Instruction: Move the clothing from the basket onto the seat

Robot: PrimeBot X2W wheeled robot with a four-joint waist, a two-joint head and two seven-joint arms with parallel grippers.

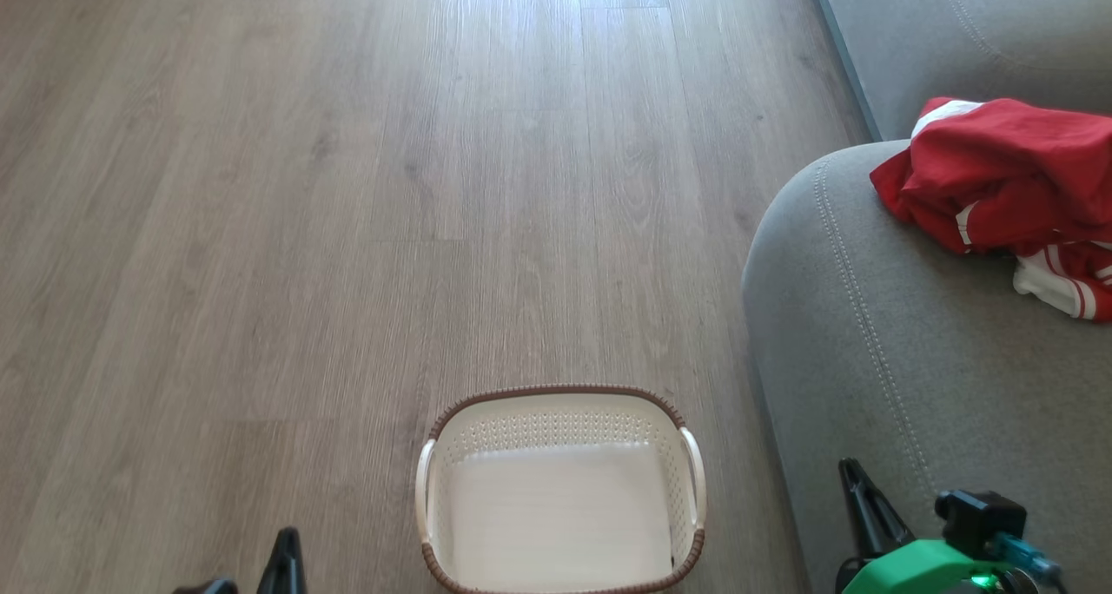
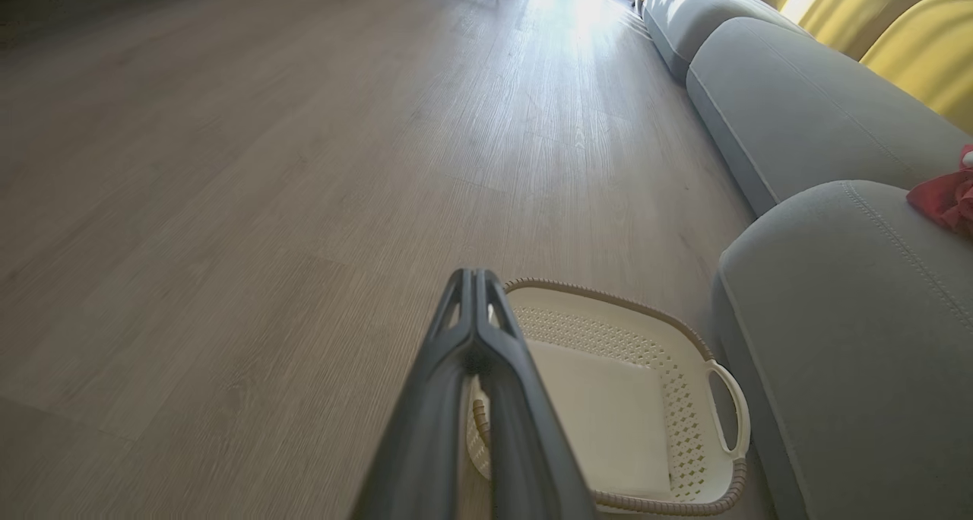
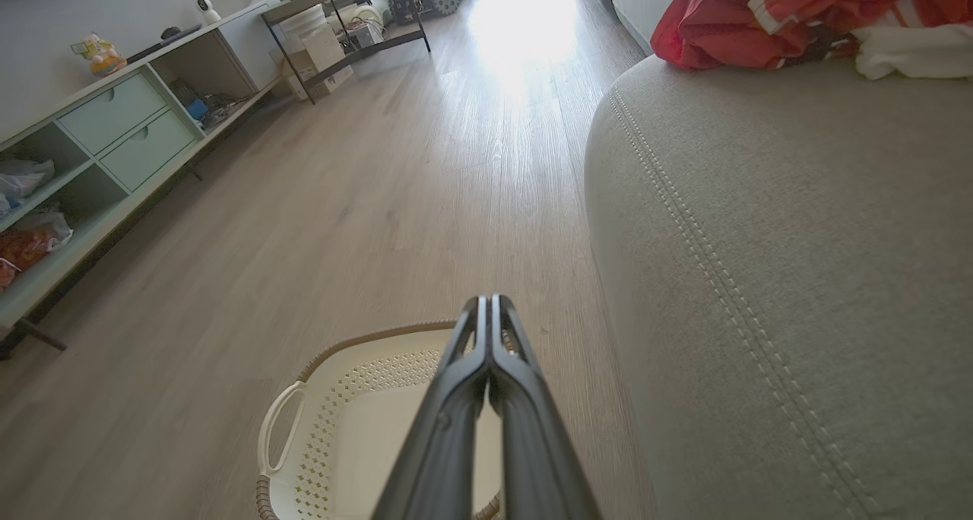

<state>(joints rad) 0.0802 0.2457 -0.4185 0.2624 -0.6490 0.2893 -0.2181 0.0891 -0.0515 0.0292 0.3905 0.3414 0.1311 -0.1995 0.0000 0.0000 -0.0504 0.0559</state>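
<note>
Clothing: bright red soft fabric garments with white panels and thin white stripes (image 1: 999,173), heaped at the right edge of the head view, lying on the seat.
Seat: large grey fabric-upholstered sofa cushion with double stitched seams (image 1: 869,333), filling the right side.
Basket: small cream-white perforated plastic basket with a brown woven-look rim (image 1: 556,396), bottom centre, on the grey-brown wood-plank floor (image 1: 347,186), just beside the seat; its pale bottom is bare.
Left end effector (image 2: 473,277): dark fingers pressed together, gripping nothing, lower centre of the left wrist view.
Right end effector (image 3: 486,303): fingers pressed together, gripping nothing, lower centre of the right wrist view.
</note>
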